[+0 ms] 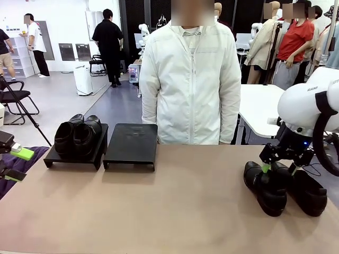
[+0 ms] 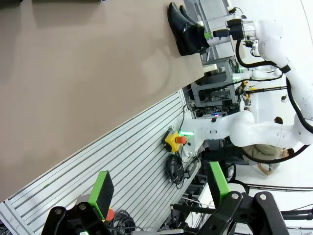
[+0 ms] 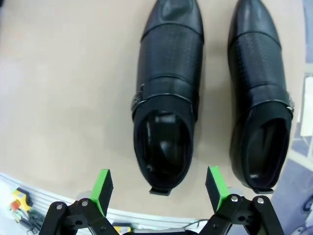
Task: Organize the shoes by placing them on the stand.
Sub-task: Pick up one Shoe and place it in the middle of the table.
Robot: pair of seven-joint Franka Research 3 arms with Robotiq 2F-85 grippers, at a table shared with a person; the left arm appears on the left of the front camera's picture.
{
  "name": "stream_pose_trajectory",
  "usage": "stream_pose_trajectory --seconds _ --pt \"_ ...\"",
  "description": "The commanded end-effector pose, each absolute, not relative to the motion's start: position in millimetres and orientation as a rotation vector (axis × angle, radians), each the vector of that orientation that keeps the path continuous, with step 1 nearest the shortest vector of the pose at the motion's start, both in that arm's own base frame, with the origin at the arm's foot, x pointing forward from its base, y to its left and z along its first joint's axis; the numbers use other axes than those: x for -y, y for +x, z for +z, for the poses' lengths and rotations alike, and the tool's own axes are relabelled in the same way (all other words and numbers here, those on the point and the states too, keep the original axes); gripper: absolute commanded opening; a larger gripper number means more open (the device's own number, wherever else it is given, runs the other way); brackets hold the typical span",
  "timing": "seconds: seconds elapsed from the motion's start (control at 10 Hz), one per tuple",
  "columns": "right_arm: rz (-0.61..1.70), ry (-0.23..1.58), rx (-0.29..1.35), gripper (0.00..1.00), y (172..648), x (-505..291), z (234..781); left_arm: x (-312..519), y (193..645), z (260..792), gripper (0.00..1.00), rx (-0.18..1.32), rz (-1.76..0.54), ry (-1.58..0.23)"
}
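Wide-open right hand (image 3: 158,182) over one shoe (image 3: 168,73) at the right edge of the surface (image 1: 159,211); left hand (image 1: 16,165) wide at left edge

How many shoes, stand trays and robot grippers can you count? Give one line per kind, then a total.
shoes: 4
stand trays: 2
grippers, the left gripper and the right gripper: 2
Total: 8
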State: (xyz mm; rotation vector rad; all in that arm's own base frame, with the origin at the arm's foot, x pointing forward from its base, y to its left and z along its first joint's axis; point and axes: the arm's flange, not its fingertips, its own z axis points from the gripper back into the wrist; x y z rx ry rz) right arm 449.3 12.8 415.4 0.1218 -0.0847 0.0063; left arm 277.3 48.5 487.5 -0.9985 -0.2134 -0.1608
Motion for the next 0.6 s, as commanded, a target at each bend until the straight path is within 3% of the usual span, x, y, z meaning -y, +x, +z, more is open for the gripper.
stream_pose_trajectory --seconds 0.0,0.5 --pt "-0.068 0.056 0.1 1.0 466.2 -11.6 404.6 -53.0 275.6 487.2 1.0 0.217 -0.182 -0.995" --pt "-0.166 0.077 0.081 1.0 472.3 6.6 352.7 -53.0 275.6 487.2 1.0 0.217 -0.182 -0.995"
